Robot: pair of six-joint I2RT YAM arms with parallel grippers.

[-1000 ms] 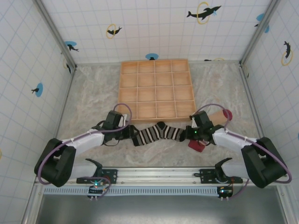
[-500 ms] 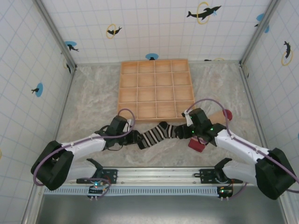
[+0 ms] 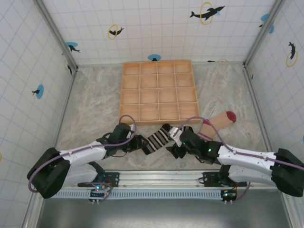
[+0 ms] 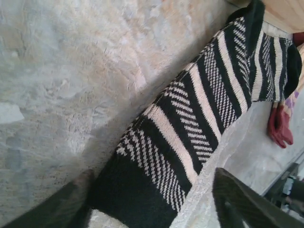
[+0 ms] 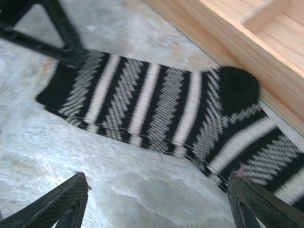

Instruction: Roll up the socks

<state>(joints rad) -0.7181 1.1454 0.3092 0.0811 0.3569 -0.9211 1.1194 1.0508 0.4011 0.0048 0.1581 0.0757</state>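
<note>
Rolling looks not yet begun: the striped sock (image 3: 158,137) lies flat at the tray's (image 3: 148,97) 6 o'clock, the left gripper (image 3: 138,143) open astride its 9 o'clock end and the right gripper (image 5: 159,178) open by its middle, so one end likely needs pinching next.

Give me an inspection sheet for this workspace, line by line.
Surface: marbled table, no spills seen.
Job's things: striped sock lying unrolled near the tray's near edge; tan sock unrolled, partly under the right arm.
Clutter: wooden compartment tray, visible cells empty.
Grippers: left gripper open, straddling the striped sock's black end; right gripper open, hovering at the striped sock's edge.
Cables: purple cable looped over each wrist, off the socks.
Surroundings: tiled walls with dolphin stickers.
</note>
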